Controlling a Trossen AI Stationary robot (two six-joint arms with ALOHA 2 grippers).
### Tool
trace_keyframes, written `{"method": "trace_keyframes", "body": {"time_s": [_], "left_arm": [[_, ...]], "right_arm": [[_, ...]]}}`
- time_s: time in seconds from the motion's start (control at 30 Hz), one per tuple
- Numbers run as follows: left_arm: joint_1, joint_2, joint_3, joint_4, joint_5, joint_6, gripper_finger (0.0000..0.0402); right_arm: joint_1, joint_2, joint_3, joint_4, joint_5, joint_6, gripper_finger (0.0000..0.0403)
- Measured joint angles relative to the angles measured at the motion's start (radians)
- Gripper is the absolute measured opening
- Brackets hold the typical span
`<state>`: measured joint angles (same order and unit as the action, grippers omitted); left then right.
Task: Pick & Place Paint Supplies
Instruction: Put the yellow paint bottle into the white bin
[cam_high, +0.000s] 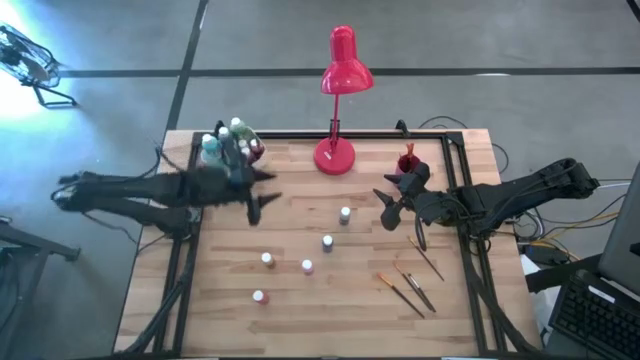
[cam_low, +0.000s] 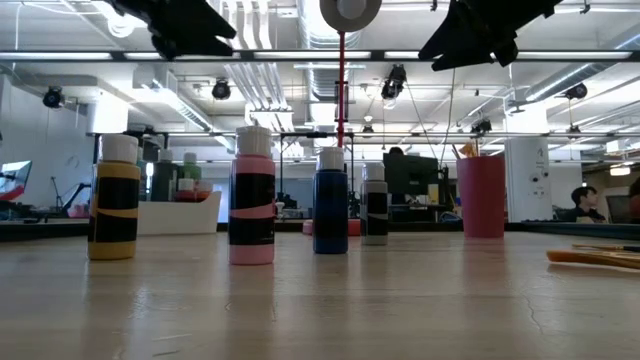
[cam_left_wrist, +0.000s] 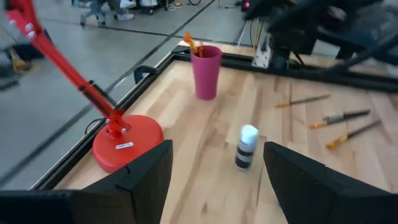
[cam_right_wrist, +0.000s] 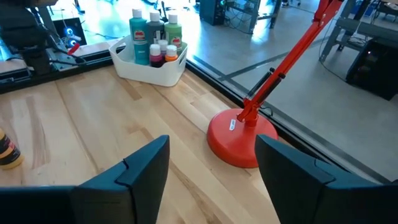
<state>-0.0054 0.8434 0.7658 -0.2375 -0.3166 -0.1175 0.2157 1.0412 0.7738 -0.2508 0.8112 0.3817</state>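
Observation:
Several small white-capped paint bottles (cam_high: 327, 241) stand upright on their bases in the middle of the wooden table; the low view shows a yellow one (cam_low: 115, 200), a pink one (cam_low: 252, 197) and a blue one (cam_low: 331, 200). Three paintbrushes (cam_high: 410, 285) lie flat near the right front. My left gripper (cam_high: 262, 195) hangs open above the table's left middle, with nothing between its fingers (cam_left_wrist: 217, 180). One bottle (cam_left_wrist: 247, 147) stands beyond it. My right gripper (cam_high: 386, 208) hangs open above the right middle, also with nothing in it (cam_right_wrist: 211, 180).
A white bin (cam_high: 230, 148) holding several bottles sits at the far left corner. A red desk lamp (cam_high: 335, 155) stands on its round base at the far middle. A pink cup (cam_high: 407, 160) with brushes in it is at the far right. A black frame edges the table.

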Motion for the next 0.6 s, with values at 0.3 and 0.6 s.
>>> {"method": "trace_keyframes", "body": {"time_s": [0.3,0.6], "left_arm": [[-0.427,0.075,-0.001,0.000,-0.495,-0.061,0.0257],[-0.501,0.080,-0.001,-0.049,-0.456,-0.157,0.0257]], "right_arm": [[0.000,0.000,0.000,0.001,0.000,0.001,0.0258],[0.003,0.058,0.000,0.144,-0.160,-0.038,0.0279]]}}
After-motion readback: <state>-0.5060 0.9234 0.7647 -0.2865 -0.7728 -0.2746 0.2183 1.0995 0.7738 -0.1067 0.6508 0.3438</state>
